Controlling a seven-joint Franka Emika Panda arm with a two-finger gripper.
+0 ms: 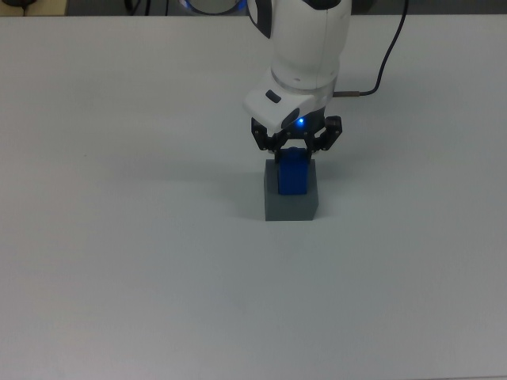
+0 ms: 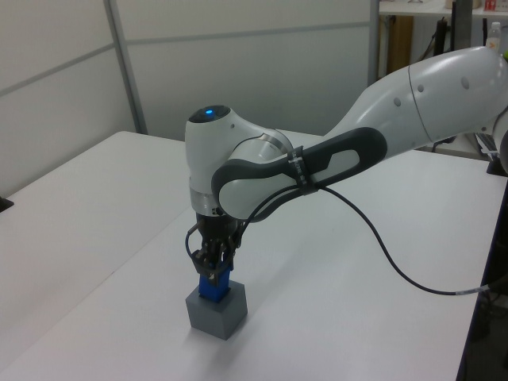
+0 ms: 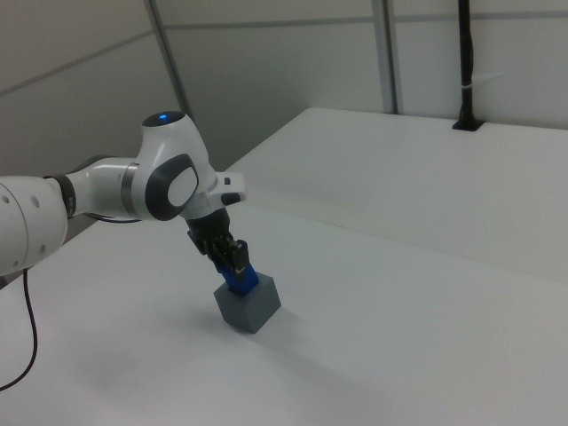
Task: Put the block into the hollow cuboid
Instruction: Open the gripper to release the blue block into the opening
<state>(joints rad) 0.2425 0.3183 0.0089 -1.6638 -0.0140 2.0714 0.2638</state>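
The grey hollow cuboid (image 1: 291,203) (image 2: 216,313) (image 3: 248,306) stands on the white table. The blue block (image 1: 292,172) (image 2: 213,286) (image 3: 240,279) stands upright with its lower end inside the cuboid's top recess and its upper half sticking out. My gripper (image 1: 295,150) (image 2: 209,265) (image 3: 231,257) hangs straight above the cuboid, shut on the block's upper end. The block's knob is hidden between the fingers.
The white table (image 1: 119,261) stretches wide on all sides of the cuboid. A black cable (image 1: 380,71) runs from the wrist toward the top view's upper right. A black post (image 3: 464,62) stands at the far table edge in the right view.
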